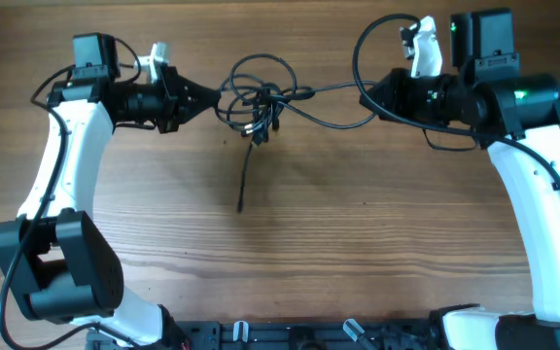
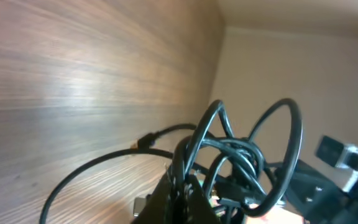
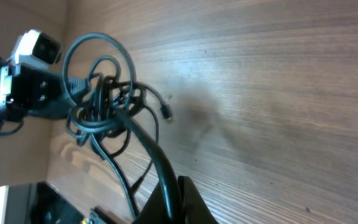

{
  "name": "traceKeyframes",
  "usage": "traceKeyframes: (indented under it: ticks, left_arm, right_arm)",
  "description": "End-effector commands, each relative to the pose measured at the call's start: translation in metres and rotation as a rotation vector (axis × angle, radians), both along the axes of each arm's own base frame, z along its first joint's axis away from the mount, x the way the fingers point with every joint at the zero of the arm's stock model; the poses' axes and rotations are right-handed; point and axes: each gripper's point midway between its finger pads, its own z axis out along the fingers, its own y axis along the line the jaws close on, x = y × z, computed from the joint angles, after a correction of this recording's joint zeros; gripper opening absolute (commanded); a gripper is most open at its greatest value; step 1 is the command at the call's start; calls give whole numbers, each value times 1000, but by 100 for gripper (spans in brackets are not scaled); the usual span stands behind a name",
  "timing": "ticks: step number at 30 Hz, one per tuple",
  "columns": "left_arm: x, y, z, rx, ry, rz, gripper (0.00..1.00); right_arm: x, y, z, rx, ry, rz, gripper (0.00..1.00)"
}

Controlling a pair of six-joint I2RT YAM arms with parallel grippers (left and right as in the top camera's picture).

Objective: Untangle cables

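The thin black flexible cables [image 1: 261, 105] hang knotted above the wooden table [image 1: 358, 243], with the left end effector [image 1: 210, 97] clenched on the bunch and the right end effector [image 1: 366, 95] gripping one strand, so most of the untangling seems left.

I see the knot of thin black flexible cables [image 1: 259, 102] between the black two-finger left gripper [image 1: 210, 97] and right gripper [image 1: 366, 97], over the brown wooden table's [image 1: 358, 253] far half; one strand trails nearward.
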Motion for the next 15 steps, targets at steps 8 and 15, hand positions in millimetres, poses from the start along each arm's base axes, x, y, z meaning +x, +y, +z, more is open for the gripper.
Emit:
traceKeyframes:
  ticks: [8, 15]
  left_arm:
    - [-12, 75, -71, 531, 142, 141, 4]
    - [-15, 53, -84, 734, 112, 64, 4]
  right_arm:
    - [9, -115, -86, -520, 281, -421, 4]
    - [15, -56, -91, -320, 213, -27, 11]
